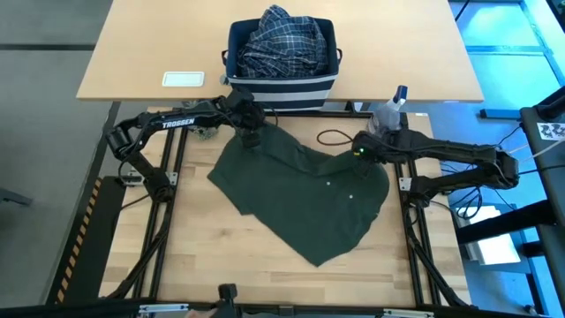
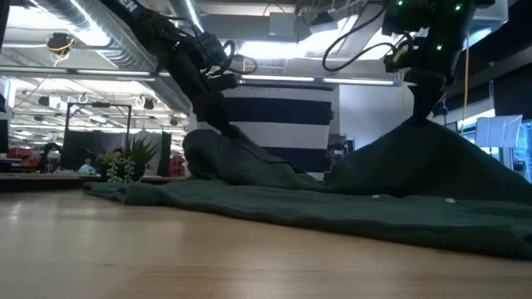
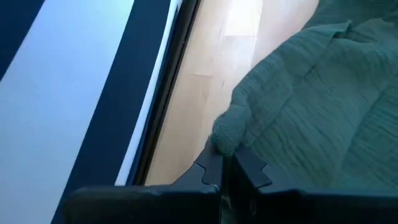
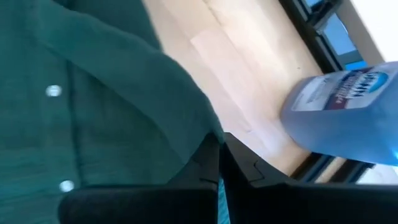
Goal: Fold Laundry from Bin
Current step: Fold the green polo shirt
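Observation:
A dark olive-green garment (image 1: 305, 190) lies spread on the wooden table, with small white buttons showing. My left gripper (image 1: 250, 134) is shut on its far left corner, just in front of the bin. My right gripper (image 1: 364, 150) is shut on its far right edge. The navy bin (image 1: 282, 84) with white stripes stands at the table's far edge and holds the blue-and-white plaid shirt (image 1: 281, 42). The black garment is out of view. My left gripper pinches a bunched corner of the green garment (image 3: 225, 134) between its two shut fingers. The corner is raised a little; the cloth slopes down from it onto the table (image 2: 249, 158). My right gripper pinches the garment's edge (image 4: 202, 134) between its two shut fingers, coming from above. The cloth is lifted into a peak under the fingers (image 2: 420, 124) and slopes down to the table on both sides.
A clear spray bottle (image 1: 390, 110) with a blue cap stands right beside my right gripper, also in the right wrist view (image 4: 348, 106). A white card (image 1: 184, 79) lies on the far desk left of the bin. Bare wood (image 1: 221, 256) lies near the front edge.

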{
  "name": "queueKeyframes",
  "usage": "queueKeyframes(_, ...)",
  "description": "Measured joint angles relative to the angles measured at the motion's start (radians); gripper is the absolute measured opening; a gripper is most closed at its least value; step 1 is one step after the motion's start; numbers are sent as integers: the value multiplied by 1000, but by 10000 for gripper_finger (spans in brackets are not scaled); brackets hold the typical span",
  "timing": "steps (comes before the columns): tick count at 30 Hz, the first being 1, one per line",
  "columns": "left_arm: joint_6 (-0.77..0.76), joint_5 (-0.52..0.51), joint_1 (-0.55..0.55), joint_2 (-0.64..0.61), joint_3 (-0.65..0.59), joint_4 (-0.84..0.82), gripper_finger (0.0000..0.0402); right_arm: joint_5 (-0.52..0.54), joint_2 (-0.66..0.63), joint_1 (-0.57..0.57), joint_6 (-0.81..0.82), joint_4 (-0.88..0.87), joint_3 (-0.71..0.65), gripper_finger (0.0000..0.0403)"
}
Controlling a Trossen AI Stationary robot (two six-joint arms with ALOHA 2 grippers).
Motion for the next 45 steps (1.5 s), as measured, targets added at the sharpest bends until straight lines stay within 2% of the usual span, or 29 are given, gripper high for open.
queueKeyframes(6,63,-51,-35,0,0,5,1,40,0,110,76,-3,0,1)
queueKeyframes(13,151,-104,-64,-1,0,125,0,75,18,267,184,5,-3,0)
queueKeyframes(22,265,-110,-62,-1,0,177,0,48,146,416,303,41,-61,0)
queueKeyframes(26,264,-115,-51,-1,0,133,0,-16,209,452,340,99,-94,0)
queueKeyframes(31,254,-115,-44,-1,0,83,0,-172,281,478,349,273,-144,3)
queueKeyframes(36,235,-113,-43,-1,0,78,0,-299,345,488,316,445,-167,39)
queueKeyframes(45,231,-88,-36,-1,-30,76,0,-328,327,539,289,364,-98,117)
